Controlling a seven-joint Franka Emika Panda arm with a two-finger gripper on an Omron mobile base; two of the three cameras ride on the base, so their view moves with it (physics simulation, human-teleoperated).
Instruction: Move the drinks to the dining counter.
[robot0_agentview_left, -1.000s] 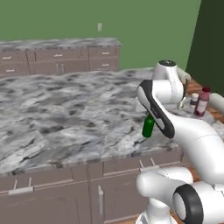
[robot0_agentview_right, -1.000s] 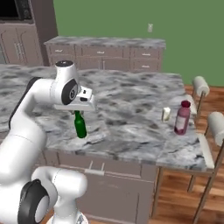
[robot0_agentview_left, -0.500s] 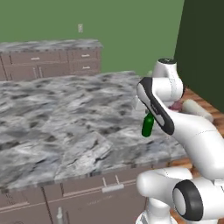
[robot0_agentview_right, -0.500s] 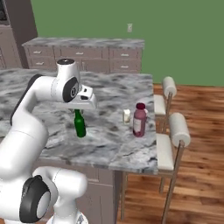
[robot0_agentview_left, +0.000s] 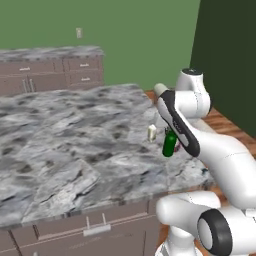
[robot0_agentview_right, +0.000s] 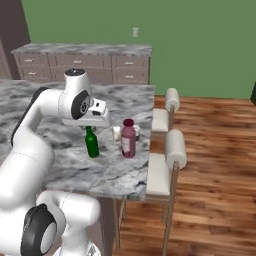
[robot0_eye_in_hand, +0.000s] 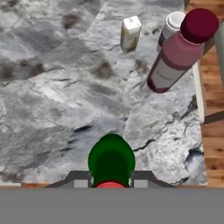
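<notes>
Marble-topped dining counter (robot0_agentview_right: 125, 175) carries gripper (robot0_agentview_right: 90, 128) clamped shut on neck of green glass bottle (robot0_agentview_right: 91, 145), upright above top, contact with surface unclear. Maroon-capped bottle (robot0_agentview_right: 128, 138) stands just beside, near chair-side edge; careless lowering or sideways drift could topple it. White-topped cup (robot0_eye_in_hand: 171, 25) and small yellowish carton (robot0_eye_in_hand: 130, 33) behind, lesser risk.

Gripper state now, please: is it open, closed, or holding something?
Gripper: closed on the neck of the green bottle, above the dining counter.
</notes>
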